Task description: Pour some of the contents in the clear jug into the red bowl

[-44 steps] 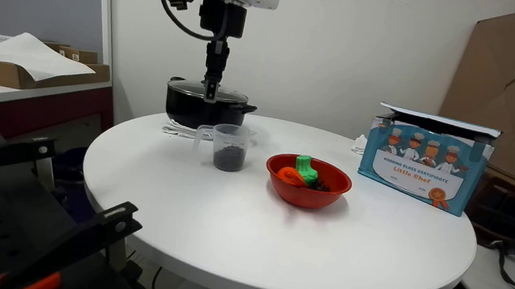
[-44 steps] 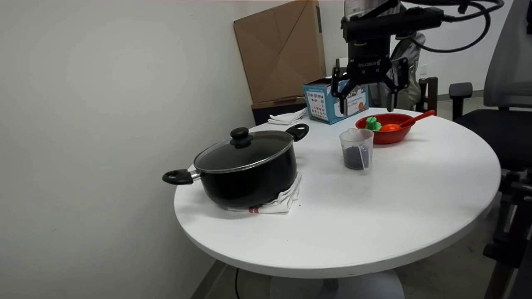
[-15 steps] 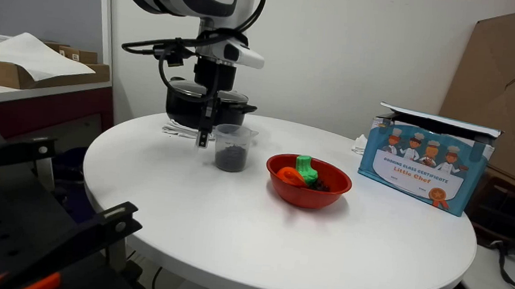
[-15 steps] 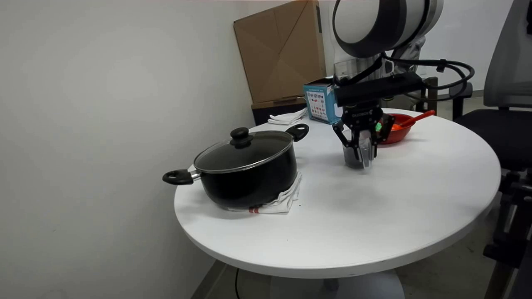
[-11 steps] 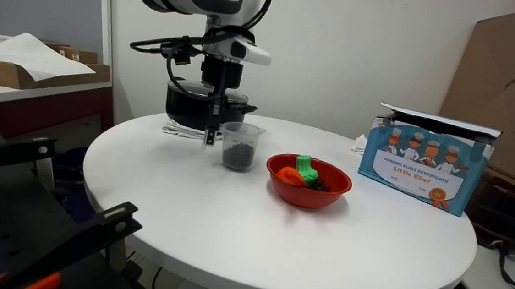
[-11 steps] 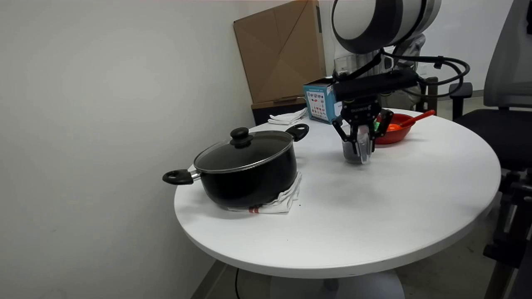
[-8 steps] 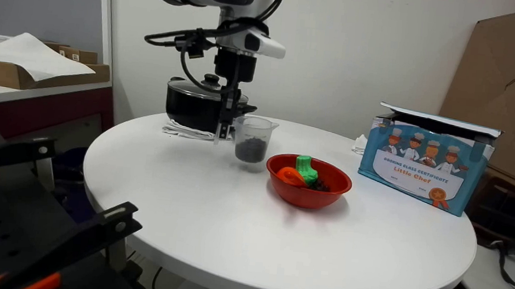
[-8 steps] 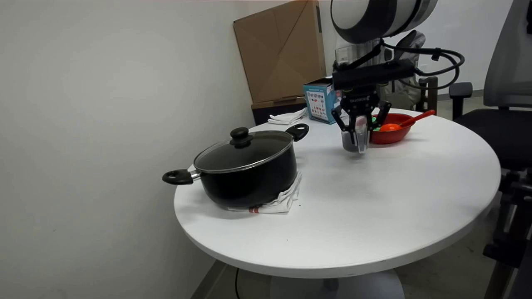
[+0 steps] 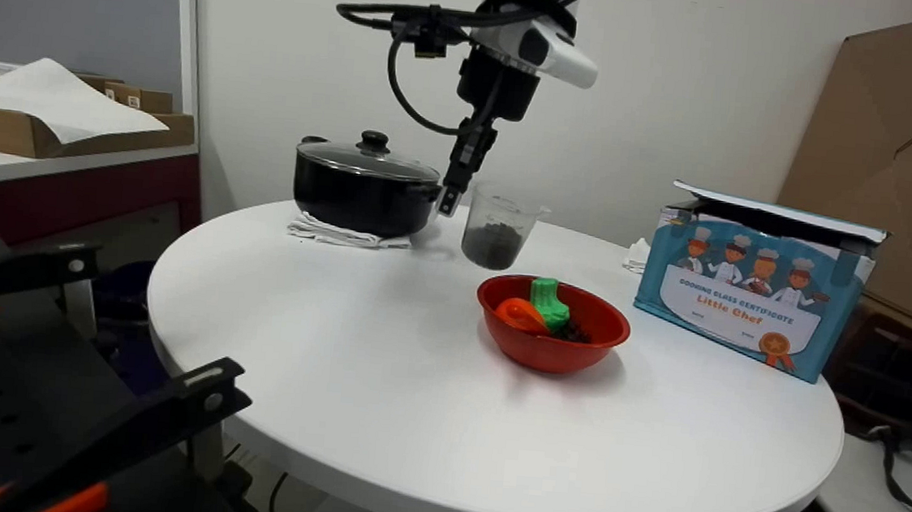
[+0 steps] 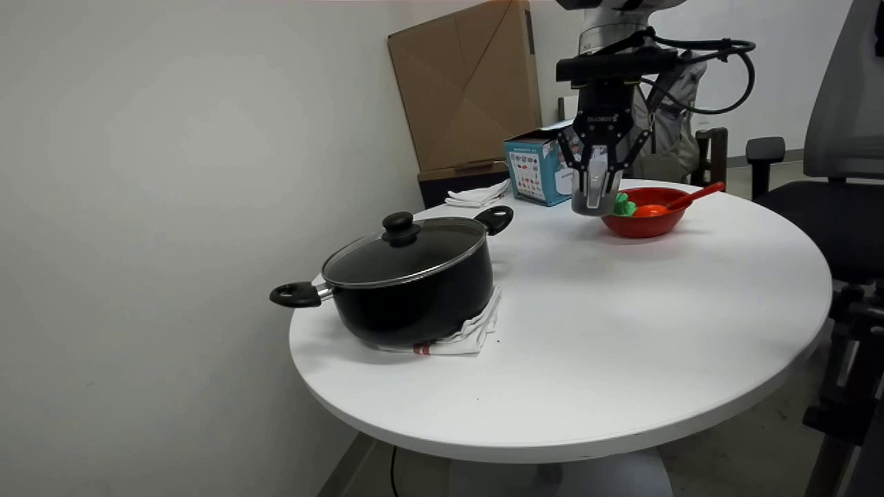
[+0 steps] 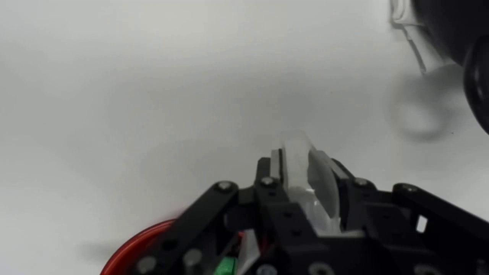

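Note:
The clear jug [image 9: 501,225] hangs off the table, tilted with its spout toward the right in an exterior view. Dark grey contents [image 9: 492,247] lie in its lower part. My gripper [image 9: 447,202] is shut on the jug's handle, which shows between the fingers in the wrist view [image 11: 297,164]. Just below and beside the jug stands the red bowl [image 9: 550,354], holding an orange piece [image 9: 520,316], a green piece [image 9: 550,304] and some dark bits. The jug's base is close to the bowl's rim; whether they touch I cannot tell. In the wrist view my gripper hides much of the bowl.
A black lidded pot [image 10: 414,304] stands on a folded white cloth [image 10: 476,331] near the wall. The blue box [image 9: 755,288] sits at the table's edge, with another white cloth [image 10: 478,196] by it. A red handle [image 10: 697,196] sticks out of the bowl.
My gripper came down open, shut on the jug's handle and lifted it. The jug moved toward the bowl and began to tilt. The bowl has shifted slightly to the right in an exterior view.

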Motion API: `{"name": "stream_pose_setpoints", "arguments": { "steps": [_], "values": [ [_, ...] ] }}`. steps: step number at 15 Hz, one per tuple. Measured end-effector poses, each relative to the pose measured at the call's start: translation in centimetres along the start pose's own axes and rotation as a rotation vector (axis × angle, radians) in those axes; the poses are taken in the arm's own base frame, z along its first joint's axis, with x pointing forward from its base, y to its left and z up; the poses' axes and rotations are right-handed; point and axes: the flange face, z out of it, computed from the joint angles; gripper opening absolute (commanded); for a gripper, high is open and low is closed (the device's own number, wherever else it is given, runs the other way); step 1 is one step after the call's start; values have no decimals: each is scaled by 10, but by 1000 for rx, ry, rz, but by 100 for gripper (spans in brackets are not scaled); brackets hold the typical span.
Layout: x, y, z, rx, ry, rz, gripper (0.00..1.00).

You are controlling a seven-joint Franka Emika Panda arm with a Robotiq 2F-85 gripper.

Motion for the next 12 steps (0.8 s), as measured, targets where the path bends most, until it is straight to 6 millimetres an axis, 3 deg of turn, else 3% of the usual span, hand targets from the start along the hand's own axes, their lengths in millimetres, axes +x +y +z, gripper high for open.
{"name": "stream_pose_setpoints", "arguments": {
  "steps": [6,12],
  "values": [
    [33,5,-26,129,-197,106,14],
    [76,47,-43,196,-392,211,14]
  ]
}}
